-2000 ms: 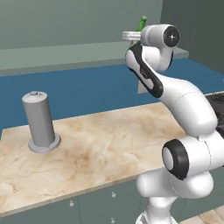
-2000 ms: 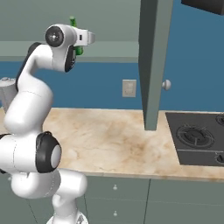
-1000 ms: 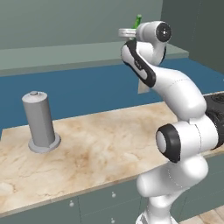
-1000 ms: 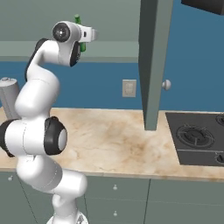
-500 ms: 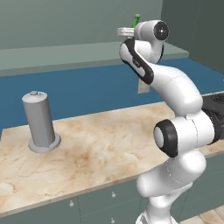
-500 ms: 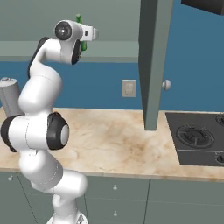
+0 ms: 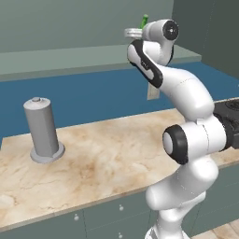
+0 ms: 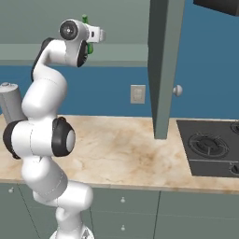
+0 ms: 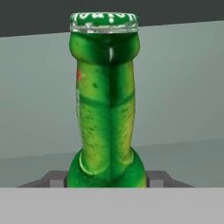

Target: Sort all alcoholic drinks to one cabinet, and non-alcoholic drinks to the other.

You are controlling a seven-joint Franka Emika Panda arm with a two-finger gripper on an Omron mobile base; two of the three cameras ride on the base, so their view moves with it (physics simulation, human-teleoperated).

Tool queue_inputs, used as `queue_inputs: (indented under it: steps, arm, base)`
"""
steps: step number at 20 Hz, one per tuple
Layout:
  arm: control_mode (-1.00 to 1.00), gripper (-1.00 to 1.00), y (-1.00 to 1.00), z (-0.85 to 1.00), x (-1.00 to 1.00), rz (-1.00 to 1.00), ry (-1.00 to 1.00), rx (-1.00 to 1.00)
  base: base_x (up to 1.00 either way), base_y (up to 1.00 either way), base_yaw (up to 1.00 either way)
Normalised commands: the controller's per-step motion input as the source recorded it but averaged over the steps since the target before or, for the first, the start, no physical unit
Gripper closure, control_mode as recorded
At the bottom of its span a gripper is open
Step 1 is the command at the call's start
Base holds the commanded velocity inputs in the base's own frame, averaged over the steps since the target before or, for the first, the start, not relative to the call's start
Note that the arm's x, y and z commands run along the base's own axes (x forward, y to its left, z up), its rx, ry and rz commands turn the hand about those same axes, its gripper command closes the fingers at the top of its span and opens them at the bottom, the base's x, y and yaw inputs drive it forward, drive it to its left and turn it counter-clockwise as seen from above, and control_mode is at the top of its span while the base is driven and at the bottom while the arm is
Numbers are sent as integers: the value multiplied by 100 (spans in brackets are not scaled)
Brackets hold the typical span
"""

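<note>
2 rear views, 1 close-up

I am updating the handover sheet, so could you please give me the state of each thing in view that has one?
Claw: shut on the green bottle.
Green bottle: capped, held up high in the claw.
Cabinet door: swung open, edge toward the camera.
Grey cylinder: upright on the counter.

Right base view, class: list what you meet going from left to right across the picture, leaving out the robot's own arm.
Tall grey cylinder → green glass bottle held in the gripper → wall socket → open cabinet door → its round pale knob → black stove top.
</note>
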Motion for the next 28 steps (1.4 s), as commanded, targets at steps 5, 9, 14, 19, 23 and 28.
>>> queue_inputs:
  steps: [5,9,14,19,23,28]
  arm:
    - [-100,-100,0,-1,2,0,2,0]
    - [-100,-100,0,-3,0,0,0,0]
    - [-100,-100,0,-10,0,0,-2,0]
    - [-100,-100,2,-1,1,0,-10,-1]
    - [-100,-100,4,0,15,1,-5,0]
    - [-100,-100,5,0,33,2,0,0]
  base:
    - [0,0,0]
    - [0,0,0]
    - [0,0,0]
    - [0,0,0]
    - [0,0,0]
    - [0,0,0]
